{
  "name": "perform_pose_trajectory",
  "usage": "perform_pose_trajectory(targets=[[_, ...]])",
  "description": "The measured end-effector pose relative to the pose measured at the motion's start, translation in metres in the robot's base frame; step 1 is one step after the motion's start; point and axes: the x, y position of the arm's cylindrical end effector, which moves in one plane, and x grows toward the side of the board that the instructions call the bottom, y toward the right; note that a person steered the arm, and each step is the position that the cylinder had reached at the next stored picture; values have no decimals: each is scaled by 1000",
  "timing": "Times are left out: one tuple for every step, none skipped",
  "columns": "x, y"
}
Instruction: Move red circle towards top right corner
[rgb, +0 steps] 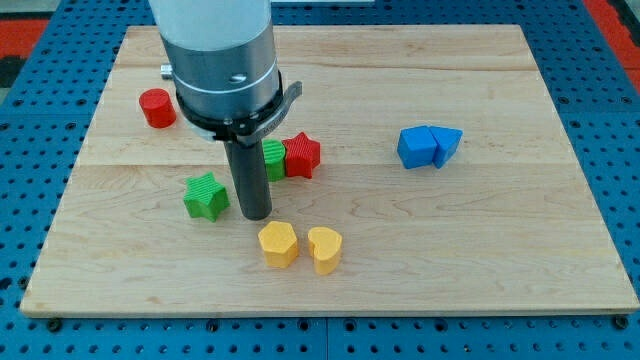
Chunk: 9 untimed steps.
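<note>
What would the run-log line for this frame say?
my tip: between green star and yellow blocks | red circle: upper left, untouched, away from tip | top right corner: not reached

red circle (157, 107): red
star (301, 155): red
second star (206, 195): green
cube (416, 147): blue
heart (324, 249): yellow
table (520, 230): pale wood grain

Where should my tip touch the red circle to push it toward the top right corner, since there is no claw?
Press on the red circle at its lower-left wall, coming from the view's bottom left. It is a short upright cylinder, so a push through its middle should keep it from slipping sideways. My tip now stands lower and to the right, beside the green star, so it probably must go round first.
</note>
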Motion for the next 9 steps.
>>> perform_pose_trajectory(targets=[[-7, 0], [-7, 0], [-20, -16], [-57, -81], [-92, -116], [-132, -139], [-169, -120], [-178, -155], [-223, -92]])
